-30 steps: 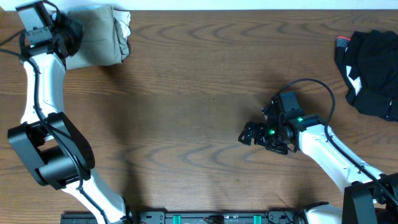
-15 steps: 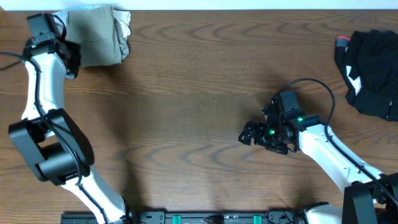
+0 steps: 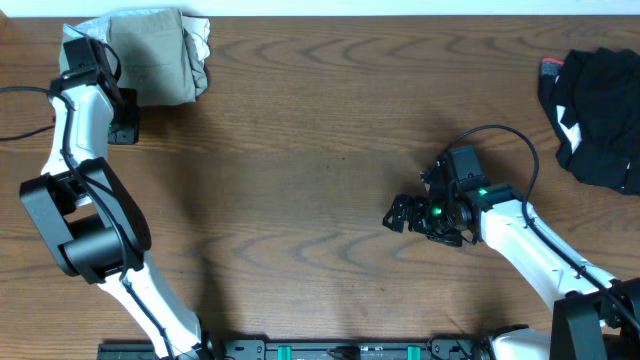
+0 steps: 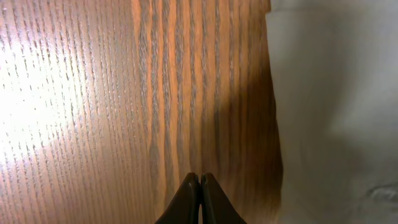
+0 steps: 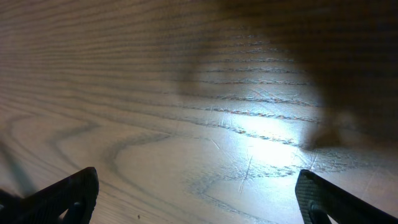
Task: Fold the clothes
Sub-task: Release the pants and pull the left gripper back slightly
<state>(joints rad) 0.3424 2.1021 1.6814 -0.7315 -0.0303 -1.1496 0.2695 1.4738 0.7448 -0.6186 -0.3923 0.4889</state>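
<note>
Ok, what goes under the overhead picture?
Left gripper shut beside the khaki garment, right gripper open in the middle, black clothes at the right edge.

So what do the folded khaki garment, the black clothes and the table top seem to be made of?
Khaki garment: likely woven cotton, matte, with creases and a stitched seam.
Black clothes: soft fabric, matte, crumpled; the weave is too small to tell.
Table top: wood or wood-look laminate, smooth with slight sheen, shown by grain lines and glare.
</note>
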